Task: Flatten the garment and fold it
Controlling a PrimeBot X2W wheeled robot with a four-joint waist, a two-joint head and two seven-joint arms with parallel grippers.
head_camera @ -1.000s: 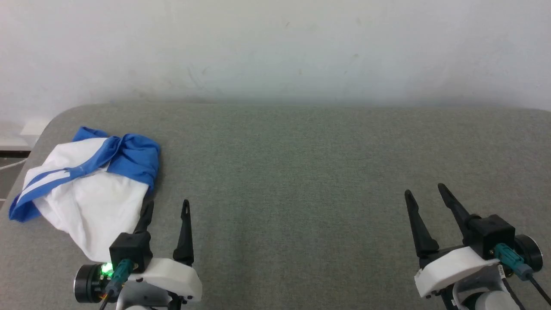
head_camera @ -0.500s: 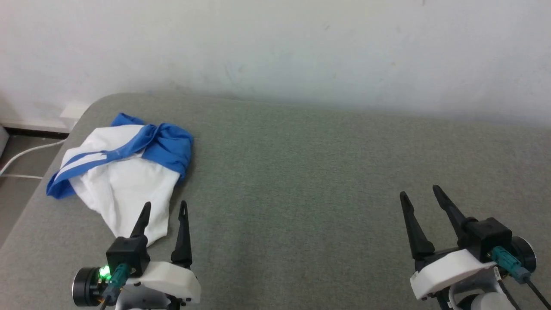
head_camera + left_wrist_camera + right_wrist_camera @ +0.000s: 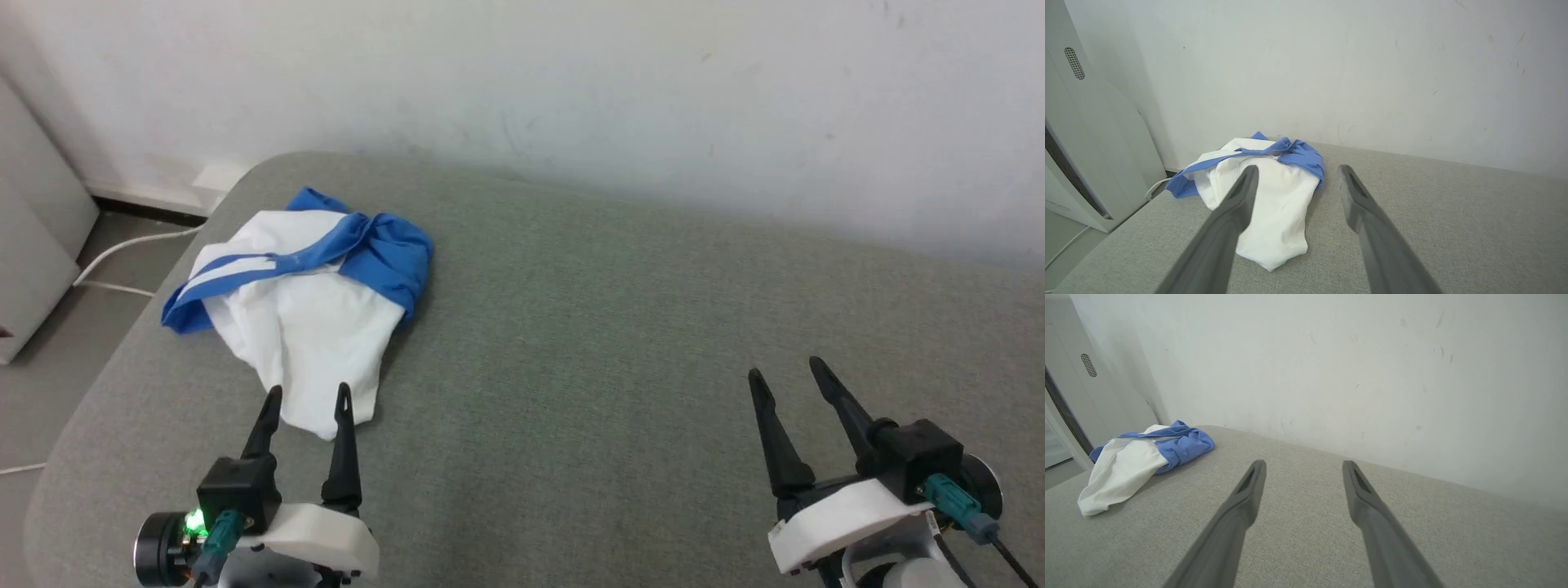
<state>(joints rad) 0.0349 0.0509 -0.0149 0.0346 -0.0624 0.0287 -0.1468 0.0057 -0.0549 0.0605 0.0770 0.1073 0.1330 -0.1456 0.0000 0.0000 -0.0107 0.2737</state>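
The garment (image 3: pixel 306 327) lies crumpled in a heap at the far left of the grey-green surface (image 3: pixel 588 343), close to its rounded left corner. The white body spills toward the near side, and the blue sleeves and a twisted blue band are bunched along the far and left edges.

The left tool (image 3: pixel 309 389) sits just at the near end of the heap with its two dark fingers spread apart and nothing between them. The tips point at the white cloth, but do not touch it. In the left wrist view the garment (image 3: pixel 1274 204) shows just past that tool (image 3: pixel 1297 167).

The right tool (image 3: pixel 784 367) is well apart at the near right, over bare surface, released and empty too. Its own view shows the garment (image 3: pixel 1126 465) far off to the left.

A pale wall (image 3: pixel 571 98) runs behind. On the floor to the left lies a white cable (image 3: pixel 122 245), beside a white unit (image 3: pixel 1081 134).
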